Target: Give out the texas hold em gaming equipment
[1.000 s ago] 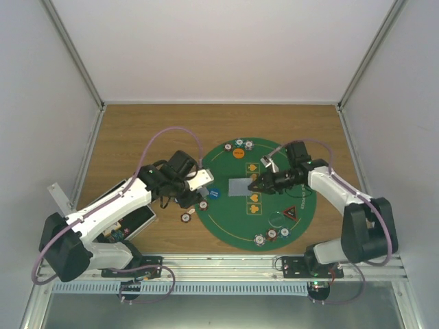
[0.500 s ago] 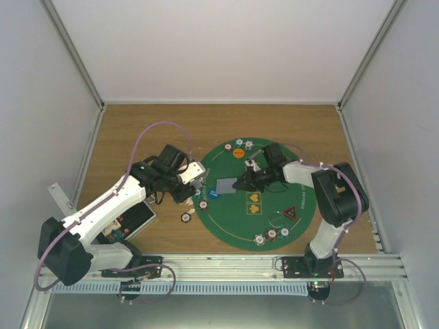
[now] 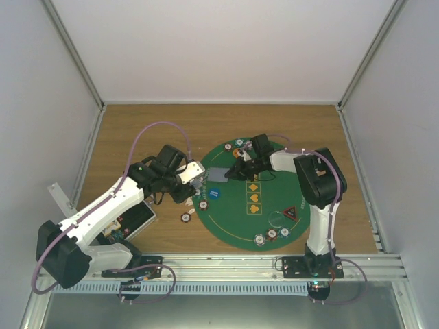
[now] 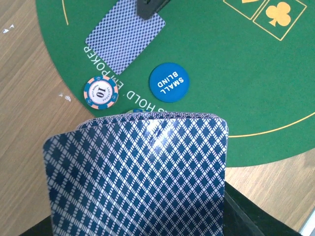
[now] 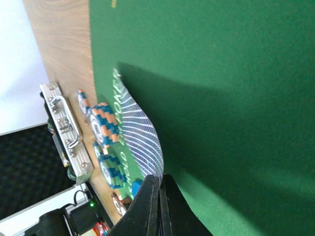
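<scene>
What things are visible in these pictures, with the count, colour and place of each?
table: one, brown wood, under everything
mat: one, green, round, middle of the table
case: one, black, left of the mat
poker chips: at least seven, striped edges, along the mat's rim; one on the wood
blue disc: one, blue, mat's left part
triangle marker: one, red-black, mat's near right part
clear disc: one, transparent, beside the triangle marker
single card: one, blue-white back, mat's left part
deck of cards: one, blue-white backs, at the mat's left rim
left pincer: one, shut on the deck of cards
right pincer: one, black, shut, tip on the single card
</scene>
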Robot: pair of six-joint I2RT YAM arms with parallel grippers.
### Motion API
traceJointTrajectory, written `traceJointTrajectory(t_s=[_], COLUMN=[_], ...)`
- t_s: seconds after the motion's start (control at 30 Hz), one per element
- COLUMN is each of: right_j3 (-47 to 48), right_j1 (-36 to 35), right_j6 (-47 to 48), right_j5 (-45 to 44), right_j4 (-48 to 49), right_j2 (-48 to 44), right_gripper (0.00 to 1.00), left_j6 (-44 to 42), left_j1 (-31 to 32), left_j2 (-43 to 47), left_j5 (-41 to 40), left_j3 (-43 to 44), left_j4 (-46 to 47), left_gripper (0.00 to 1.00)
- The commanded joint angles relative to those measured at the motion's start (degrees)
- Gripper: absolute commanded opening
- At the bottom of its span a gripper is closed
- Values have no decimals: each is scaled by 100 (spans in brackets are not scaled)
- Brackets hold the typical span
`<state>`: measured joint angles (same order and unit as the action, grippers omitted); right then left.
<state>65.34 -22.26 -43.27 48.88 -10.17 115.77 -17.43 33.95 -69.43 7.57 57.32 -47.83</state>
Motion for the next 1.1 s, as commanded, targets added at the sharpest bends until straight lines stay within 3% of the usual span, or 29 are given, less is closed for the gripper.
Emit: traceJointTrajectory(t_s=[0.0, 0.2, 0.47, 0.73, 0.87, 1.07], right_j3=[92, 210, 192, -103, -342, -998], right_j1=[-165, -254, -253, -131, -70, -87], right_j6=[-145, -138, 95, 393, 738, 1350], right_j5=[-154, -460, -856, -1622, -1843, -326], right_j4=[-25, -199, -749, -1384, -1674, -1404], right_j2=[266, 399, 172, -744, -1538, -2870], right_gripper=[1, 1, 14, 44, 74, 93], left_j6=[-41, -43, -33, -35, -19, 11], left_j1=[-47, -47, -18, 254, 465, 850], left_j2=[116, 108, 86, 23, -4, -23], left_j5=[88, 136, 299, 342, 505, 980], left_j3=[165, 157, 180, 234, 240, 149], left_j4=[108, 116, 136, 129, 175, 412], left_gripper=[53, 53, 52, 52, 52, 52])
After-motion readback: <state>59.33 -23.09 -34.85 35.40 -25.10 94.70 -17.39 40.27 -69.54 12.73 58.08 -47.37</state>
